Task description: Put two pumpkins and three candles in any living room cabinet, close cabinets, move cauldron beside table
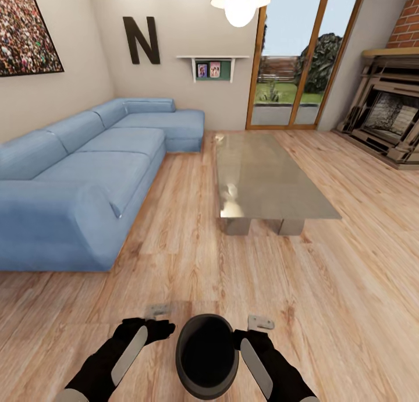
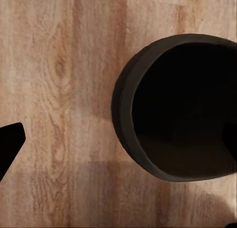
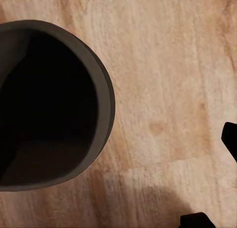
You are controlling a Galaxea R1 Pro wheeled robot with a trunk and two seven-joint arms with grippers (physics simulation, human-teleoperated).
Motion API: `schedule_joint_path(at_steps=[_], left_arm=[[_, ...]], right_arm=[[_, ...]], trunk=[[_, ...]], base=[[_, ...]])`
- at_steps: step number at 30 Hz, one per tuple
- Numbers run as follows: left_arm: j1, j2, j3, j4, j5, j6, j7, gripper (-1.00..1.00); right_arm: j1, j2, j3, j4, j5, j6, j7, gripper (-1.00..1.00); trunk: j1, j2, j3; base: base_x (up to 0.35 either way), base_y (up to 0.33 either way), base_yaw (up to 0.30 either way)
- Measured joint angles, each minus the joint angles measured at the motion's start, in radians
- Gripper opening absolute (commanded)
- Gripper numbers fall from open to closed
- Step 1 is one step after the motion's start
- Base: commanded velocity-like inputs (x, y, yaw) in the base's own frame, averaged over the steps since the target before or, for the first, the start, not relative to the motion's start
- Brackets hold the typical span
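The black cauldron (image 1: 207, 355) sits low in front of me, mouth up, between my two arms over the wood floor. My left gripper (image 1: 163, 330) is at its left rim and my right gripper (image 1: 241, 337) touches its right rim. In the left wrist view one fingertip (image 2: 10, 146) stands well clear of the cauldron (image 2: 148, 154). In the right wrist view a fingertip (image 3: 230, 139) is likewise far from the cauldron (image 3: 98, 139). Both grippers look open. The glossy grey table (image 1: 273, 181) stands a good way ahead, at mid room.
A long blue corner sofa (image 1: 87, 175) runs along the left wall. A brick fireplace (image 1: 390, 117) is at the far right, glass doors (image 1: 297, 59) at the back. Bare wood floor (image 1: 192, 262) lies between me and the table. A lamp (image 1: 240, 0) hangs overhead.
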Motion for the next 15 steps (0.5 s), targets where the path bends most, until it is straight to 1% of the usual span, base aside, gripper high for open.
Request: schedule_joint_path(at_steps=[2, 4, 5, 7, 8, 10, 12, 15], left_arm=[[-0.001, -0.024, 0.0, -0.007, 0.0, 0.003, 0.0, 1.0], [-0.002, -0.054, -0.002, -0.01, 0.001, 0.005, 0.02, 1.0], [-0.003, -0.069, -0.002, -0.008, 0.001, 0.006, 0.043, 1.0], [-0.003, -0.09, -0.002, -0.004, 0.006, 0.006, 0.101, 1.0], [-0.004, -0.097, -0.002, -0.001, 0.009, 0.007, 0.121, 1.0], [-0.004, -0.105, -0.001, 0.02, 0.015, 0.005, 0.141, 1.0], [-0.004, -0.109, -0.001, 0.049, 0.015, 0.0, 0.149, 1.0], [-0.008, -0.11, -0.001, 0.062, 0.013, -0.003, 0.154, 1.0]], right_arm=[[0.0, 0.0, -0.001, 0.0, 0.0, 0.0, 0.0, 1.0], [0.0, 0.0, -0.001, 0.0, 0.0, 0.001, 0.0, 1.0], [0.0, 0.0, -0.001, 0.0, 0.0, 0.001, 0.001, 1.0], [0.0, 0.0, -0.001, 0.0, 0.0, 0.001, 0.001, 1.0], [0.0, 0.0, -0.001, 0.0, 0.0, 0.001, 0.001, 1.0], [0.0, 0.0, -0.001, 0.0, 0.0, 0.001, 0.001, 1.0], [0.0, 0.0, -0.001, 0.0, 0.0, 0.001, 0.002, 1.0], [0.0, 0.0, -0.001, 0.0, 0.0, 0.0, 0.005, 1.0]], trunk=[[0.008, -0.014, -0.006], [0.015, -0.028, -0.013], [0.019, -0.035, -0.016], [0.027, -0.049, -0.022], [0.031, -0.056, -0.025], [0.038, -0.07, -0.031], [0.046, -0.084, -0.038], [0.058, -0.105, -0.047]], base=[[0.0, 0.0, 0.0], [0.0, 0.0, 0.0], [0.0, 0.0, 0.0], [0.0, 0.0, 0.0], [0.0, 0.0, 0.0], [0.0, 0.0, 0.0], [0.0, 0.0, 0.0], [0.0, 0.0, 0.0]])
